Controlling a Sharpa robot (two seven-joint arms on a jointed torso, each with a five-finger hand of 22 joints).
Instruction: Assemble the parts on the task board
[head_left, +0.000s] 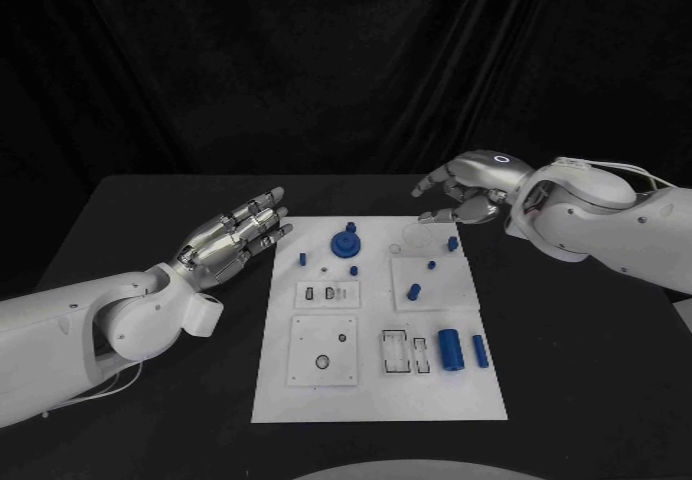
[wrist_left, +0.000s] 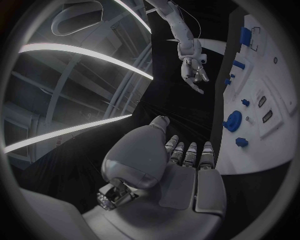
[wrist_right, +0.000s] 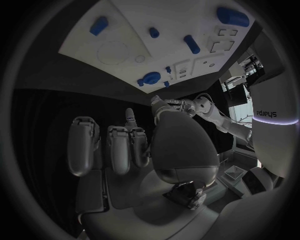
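While both arms reach in over the black bench (head_left: 144, 210), neither hand grasps anything. Released, its fingers straight and slightly apart, the left hand (head_left: 231, 240) hovers just beside the left edge of the task board (head_left: 378, 395), toward the board's far left corner. With its fingers loosely curled and apart around nothing, the right hand (head_left: 464, 190) hangs above the board's far right corner.

Lying flat in the middle of the bench, the task board carries the blue parts. A round blue part with a raised hub (head_left: 345, 243) stands near the far edge, with small blue pegs (head_left: 303, 258) beside it toward the left edge. A short blue peg (head_left: 453, 243) sits close under the right hand's fingertips. Two more blue pieces (head_left: 414, 291) rest on a square plate right of centre. Toward the near right, a thick blue cylinder (head_left: 451, 350) and a slimmer one (head_left: 480, 351) lie side by side, well apart from both hands.
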